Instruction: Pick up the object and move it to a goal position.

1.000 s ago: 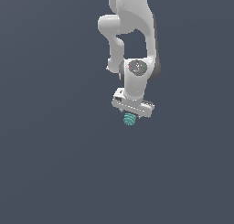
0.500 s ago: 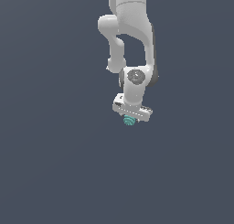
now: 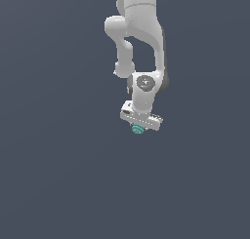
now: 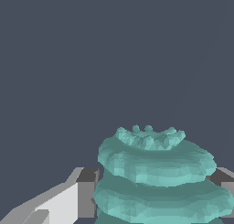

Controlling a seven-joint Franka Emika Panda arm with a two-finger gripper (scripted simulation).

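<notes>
Teal ridged object (image 4: 157,177) sits between your jaws, which are closed onto its sides. Over the last second the arm (image 3: 141,38) has hardly moved, so you're judged not yet in transport toward the goal.

Background (image 3: 53,184) in the exterior view: a single uniform field of dark slate blue-grey that fills the frame, with no visible seam between floor and wall and no furniture or windows. The wrist view shows the same flat slate backdrop (image 4: 68,58). Lighting is even and diffuse, and no cast shadows are discernible on the surface.
</notes>
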